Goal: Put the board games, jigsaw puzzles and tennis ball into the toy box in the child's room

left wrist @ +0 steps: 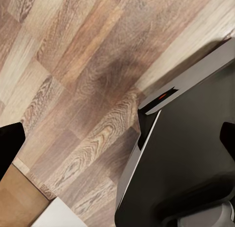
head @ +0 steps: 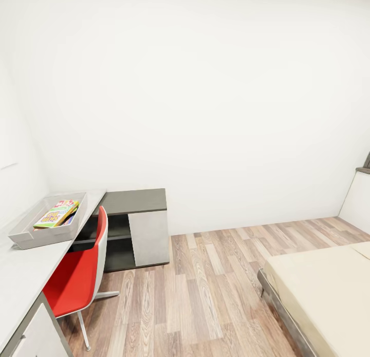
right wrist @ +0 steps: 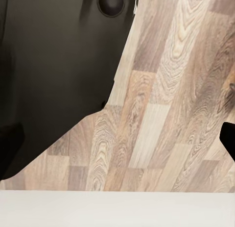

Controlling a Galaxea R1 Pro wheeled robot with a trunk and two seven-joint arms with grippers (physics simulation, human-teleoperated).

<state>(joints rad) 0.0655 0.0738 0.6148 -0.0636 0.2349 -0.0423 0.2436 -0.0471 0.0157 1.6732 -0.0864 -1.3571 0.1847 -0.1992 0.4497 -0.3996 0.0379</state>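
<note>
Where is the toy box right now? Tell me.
In the head view the toy box sits at the left on the table, just beyond the red chair.

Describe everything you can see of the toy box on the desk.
The toy box is a shallow, light grey rectangular bin with sloping sides and a wide rim, plastic by its look. It sits upright on the pale desk top, beside the wall. Inside lie colourful printed game boxes, stacked, the top one yellow, green and red. Nothing grips it.
</note>
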